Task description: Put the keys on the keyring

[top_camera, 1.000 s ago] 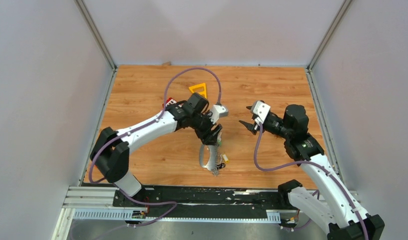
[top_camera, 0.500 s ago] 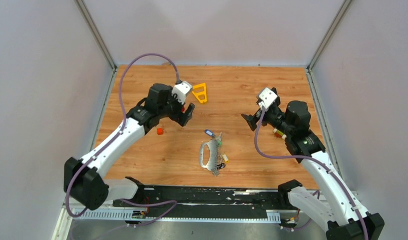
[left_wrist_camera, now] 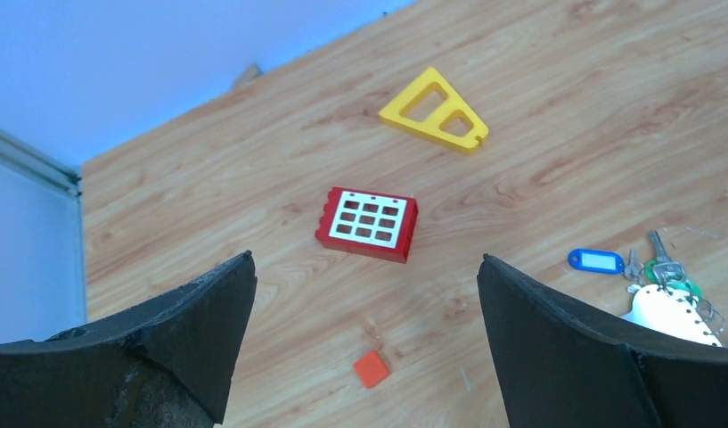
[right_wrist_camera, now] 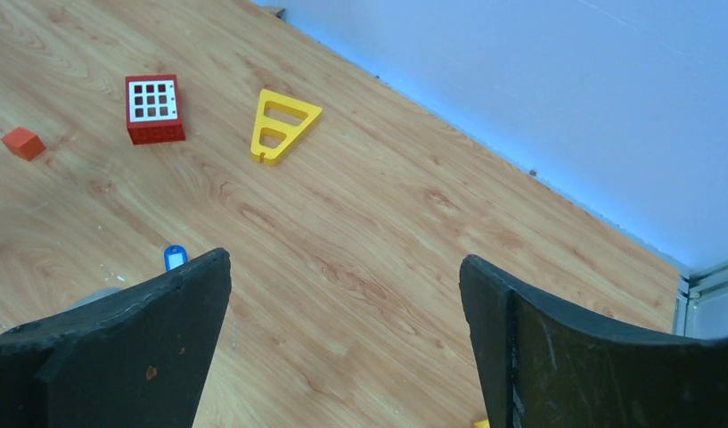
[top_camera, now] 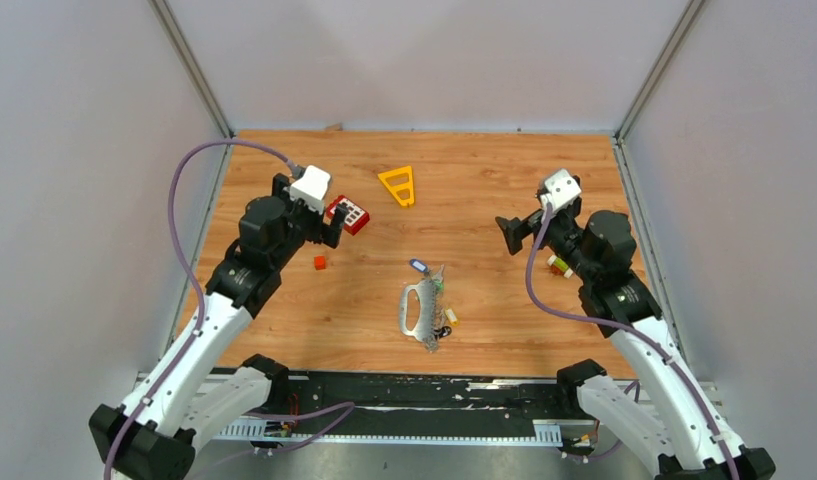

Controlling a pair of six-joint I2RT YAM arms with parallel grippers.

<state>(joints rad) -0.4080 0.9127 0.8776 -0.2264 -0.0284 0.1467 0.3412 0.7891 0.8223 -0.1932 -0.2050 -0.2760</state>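
Both arms have drawn back to either side of the keyring (top_camera: 416, 310), which lies flat on the wooden surface (top_camera: 504, 330).
Left claw (top_camera: 334, 226) hovers up and to the left of the keyring, right claw (top_camera: 508, 236) up and to its right; both gape wide, gripping nothing. A red brick (top_camera: 350, 213) and a yellow frame (top_camera: 397, 185) sit beyond the keyring. Keys (top_camera: 442, 330) cluster along its right edge, with a blue tag (top_camera: 418, 266) just past its far end. An orange block (top_camera: 320, 262) lies to its left.
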